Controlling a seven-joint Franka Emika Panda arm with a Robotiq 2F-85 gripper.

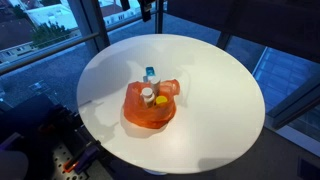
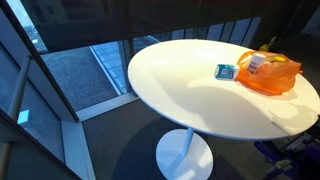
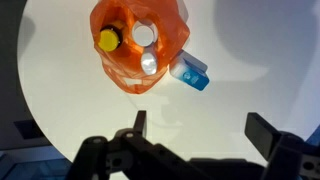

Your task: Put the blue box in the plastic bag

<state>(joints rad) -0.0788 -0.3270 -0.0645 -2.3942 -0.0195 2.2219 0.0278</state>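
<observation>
The blue box point(image 3: 190, 73) lies on the round white table point(image 3: 240, 90), touching the side of the orange plastic bag point(image 3: 170, 35). The bag holds a bottle with a yellow cap point(image 3: 108, 40) and one with a white cap point(image 3: 145, 35). My gripper point(image 3: 200, 128) is open and empty, high above the table, nearer the camera than the box. In both exterior views the box point(image 1: 150, 73) point(image 2: 225, 71) sits beside the bag point(image 1: 135, 112) point(image 2: 270, 75). Only the gripper's tip point(image 1: 146, 8) shows at the top edge of an exterior view.
The table point(image 1: 220, 100) stands on a white pedestal point(image 2: 183, 150) next to glass walls. Dark equipment point(image 1: 40, 140) sits by the table's edge on the floor.
</observation>
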